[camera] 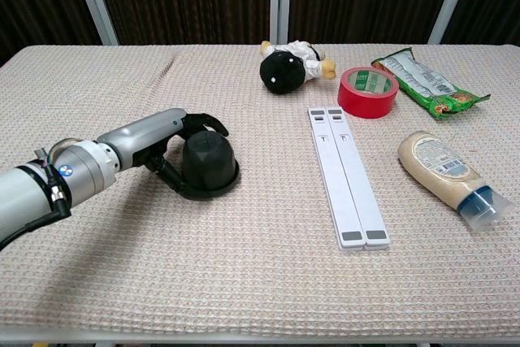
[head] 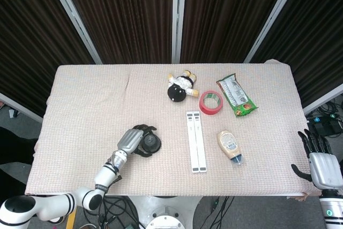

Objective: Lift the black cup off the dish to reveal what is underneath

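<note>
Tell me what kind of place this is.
Probably a robot test station, not a home: dark curtains enclose a cloth-covered table of unrelated items, with cables on the floor.

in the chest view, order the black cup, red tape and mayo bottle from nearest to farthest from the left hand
1. black cup, right against the left hand, fingers curled around it
2. red tape, far side, right of centre
3. mayo bottle, far right, lying down

Bright and even from above, sharp all over, with soft small shadows and dark curtains (head: 123,14) behind.
</note>
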Controlling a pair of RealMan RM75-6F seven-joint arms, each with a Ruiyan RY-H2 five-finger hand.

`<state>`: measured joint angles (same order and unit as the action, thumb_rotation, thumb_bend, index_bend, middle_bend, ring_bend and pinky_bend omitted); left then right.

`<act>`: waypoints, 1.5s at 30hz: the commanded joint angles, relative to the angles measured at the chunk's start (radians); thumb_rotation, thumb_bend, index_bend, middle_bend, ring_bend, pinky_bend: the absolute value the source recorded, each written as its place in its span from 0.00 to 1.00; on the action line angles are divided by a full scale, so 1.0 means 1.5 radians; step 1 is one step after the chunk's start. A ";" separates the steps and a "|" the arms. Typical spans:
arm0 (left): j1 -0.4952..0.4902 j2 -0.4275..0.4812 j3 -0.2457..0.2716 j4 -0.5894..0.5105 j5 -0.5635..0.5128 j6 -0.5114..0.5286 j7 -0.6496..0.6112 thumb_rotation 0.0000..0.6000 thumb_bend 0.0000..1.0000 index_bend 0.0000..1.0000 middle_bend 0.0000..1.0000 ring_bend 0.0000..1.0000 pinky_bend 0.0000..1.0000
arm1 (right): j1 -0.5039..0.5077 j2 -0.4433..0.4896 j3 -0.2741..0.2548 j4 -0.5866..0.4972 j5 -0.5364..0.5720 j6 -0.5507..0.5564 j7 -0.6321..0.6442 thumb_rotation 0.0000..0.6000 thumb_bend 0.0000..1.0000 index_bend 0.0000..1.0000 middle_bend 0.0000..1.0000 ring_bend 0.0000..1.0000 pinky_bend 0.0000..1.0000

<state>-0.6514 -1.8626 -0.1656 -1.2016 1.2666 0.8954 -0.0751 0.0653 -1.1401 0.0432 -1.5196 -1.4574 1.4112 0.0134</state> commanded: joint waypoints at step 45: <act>-0.088 0.260 -0.065 -0.163 -0.250 -0.081 0.223 1.00 0.21 0.36 0.40 0.24 0.26 | -0.004 -0.010 -0.001 0.007 -0.010 0.014 0.010 1.00 0.13 0.00 0.00 0.00 0.00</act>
<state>-0.7610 -1.4482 -0.2851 -1.4830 0.9238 0.7707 0.2303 0.0601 -1.1545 0.0415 -1.5089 -1.4740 1.4330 0.0275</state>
